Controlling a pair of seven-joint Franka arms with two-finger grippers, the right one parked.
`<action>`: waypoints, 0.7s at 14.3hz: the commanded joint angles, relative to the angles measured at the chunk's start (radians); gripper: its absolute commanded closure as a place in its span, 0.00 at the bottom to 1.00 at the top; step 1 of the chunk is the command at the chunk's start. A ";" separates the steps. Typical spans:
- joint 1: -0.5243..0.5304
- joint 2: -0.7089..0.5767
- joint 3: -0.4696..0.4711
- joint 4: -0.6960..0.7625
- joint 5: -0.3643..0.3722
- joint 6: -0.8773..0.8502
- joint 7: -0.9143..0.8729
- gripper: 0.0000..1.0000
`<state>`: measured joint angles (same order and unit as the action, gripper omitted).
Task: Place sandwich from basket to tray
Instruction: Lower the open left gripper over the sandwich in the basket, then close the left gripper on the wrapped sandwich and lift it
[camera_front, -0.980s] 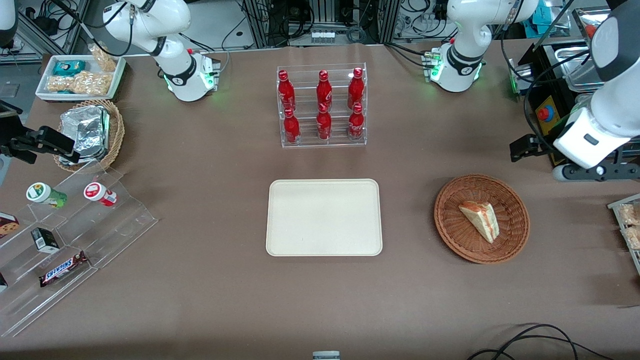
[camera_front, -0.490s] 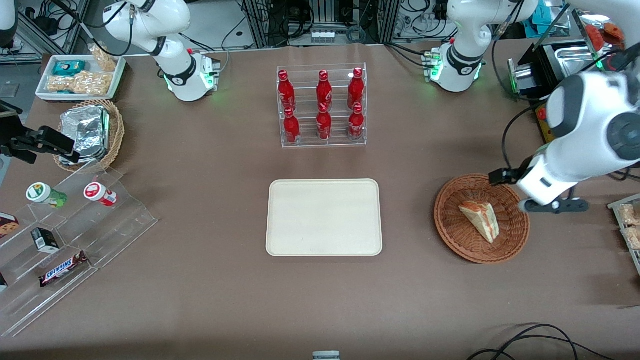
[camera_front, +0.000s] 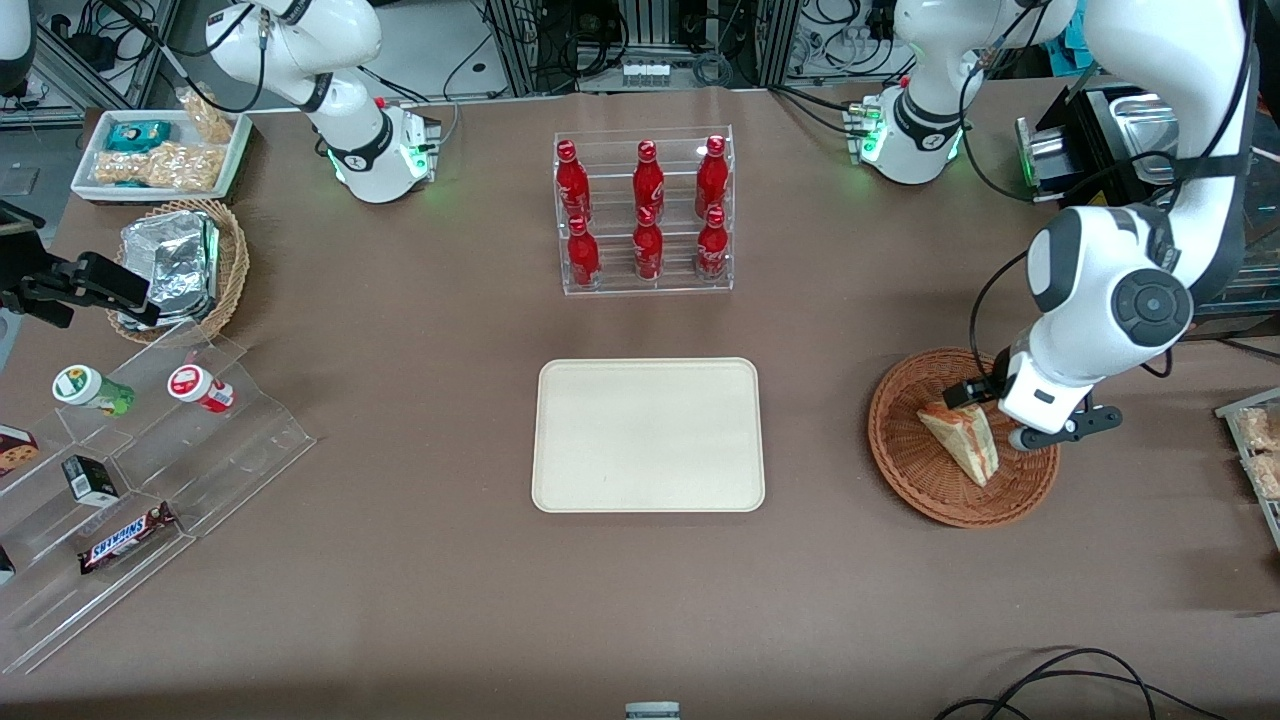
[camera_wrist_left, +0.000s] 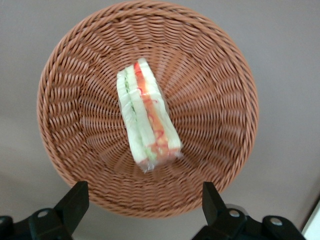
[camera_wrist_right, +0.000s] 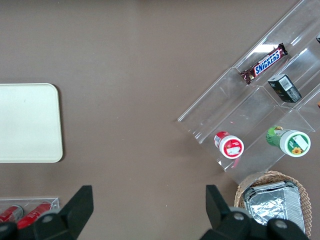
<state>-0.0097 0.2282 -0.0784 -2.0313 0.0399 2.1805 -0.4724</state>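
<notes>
Gripper: the gripper (camera_wrist_left: 142, 210) hovers over the basket, fingers spread wide, holding nothing.
Sandwich: the sandwich (camera_front: 962, 438), a pale layered wedge, lies in the basket.
Basket: the basket (camera_front: 915, 470), round woven wicker, mid-right of front view.
Tray: the tray (camera_front: 648, 435), smooth cream rectangle, centre frame.

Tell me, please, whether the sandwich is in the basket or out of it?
In: the sandwich lies on the basket floor, open gripper above it.

**Bystander items on the brown tabletop**

A clear rack (camera_front: 645, 215) holds six red bottles (camera_front: 648, 182). Toward the parked arm's end sit a white snack tray (camera_front: 160, 155), a tan wicker basket (camera_front: 232, 262) of foil packets (camera_front: 170, 262), and clear stepped shelves (camera_front: 150, 480) with two small cups (camera_front: 200, 388) and a Snickers bar (camera_front: 125, 537).
</notes>
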 joint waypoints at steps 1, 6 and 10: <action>0.004 0.063 -0.003 0.008 0.003 0.089 -0.293 0.00; 0.004 0.169 -0.003 0.028 0.003 0.154 -0.449 0.01; 0.004 0.165 0.002 0.045 0.015 0.121 -0.440 0.91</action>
<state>-0.0096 0.4004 -0.0768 -2.0088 0.0400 2.3272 -0.8982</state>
